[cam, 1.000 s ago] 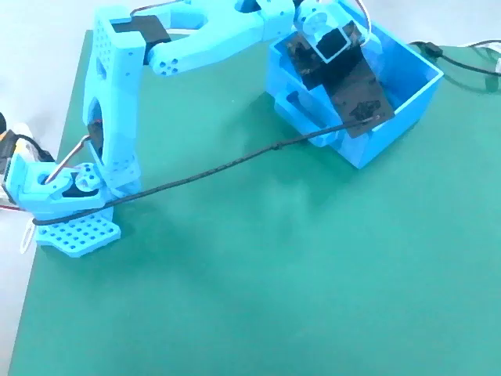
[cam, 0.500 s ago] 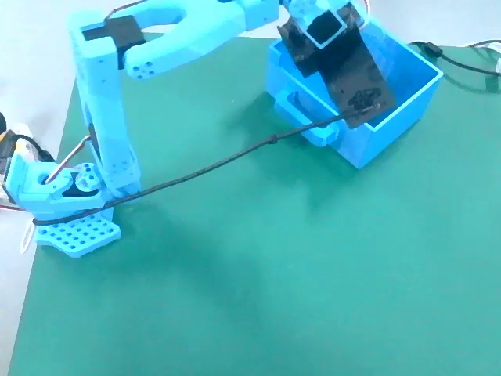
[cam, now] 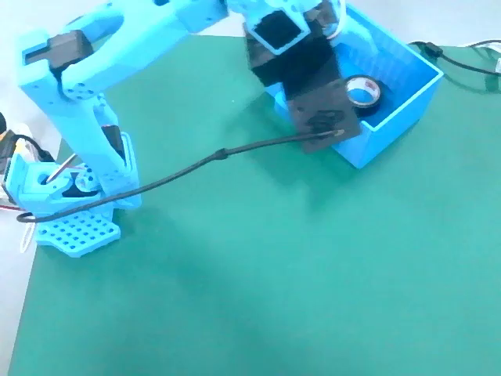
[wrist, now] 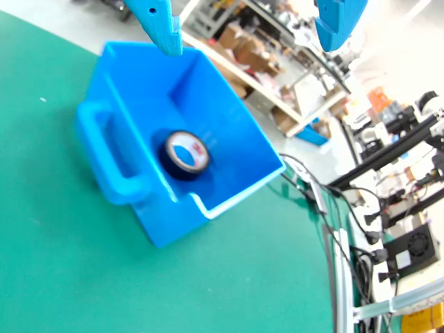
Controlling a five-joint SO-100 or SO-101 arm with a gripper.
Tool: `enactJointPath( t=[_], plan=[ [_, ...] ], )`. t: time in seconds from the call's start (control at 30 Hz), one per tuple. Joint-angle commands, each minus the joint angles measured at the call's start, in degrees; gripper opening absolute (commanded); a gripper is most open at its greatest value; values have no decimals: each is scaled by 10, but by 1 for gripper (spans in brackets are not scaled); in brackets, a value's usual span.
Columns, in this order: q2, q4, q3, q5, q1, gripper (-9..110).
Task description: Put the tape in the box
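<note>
1. One green table (cam: 235,298) carries your arm, the box and the tape.
2. Your blue box (wrist: 229,149) stands on it, handle (wrist: 104,156) toward the wrist camera.
3. Your hand (wrist: 250,28) hangs above the box, fingers (wrist: 158,24) spread apart and holding nothing.
4. Your tape (wrist: 184,154) lies inside the box, on its floor.

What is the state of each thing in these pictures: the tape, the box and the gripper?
tape: lying inside the box on its floor, free of the gripper.
box: upright on the green mat, open at the top, holding only the tape.
gripper: open, empty, fingers spread above the box.
green mat: flat on the table, the box standing on it.
</note>
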Motion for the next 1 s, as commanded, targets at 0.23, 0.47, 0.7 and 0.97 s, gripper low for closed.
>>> enactJointPath(
  t=[0.23,0.47,0.7,0.97],
  plan=[
    [296,28,148,-10,87,28],
    [452,-30,359,-11,152,28],
    [537,-110,548,-4,184,28],
    [597,-179,715,-4,216,28]
  ],
)
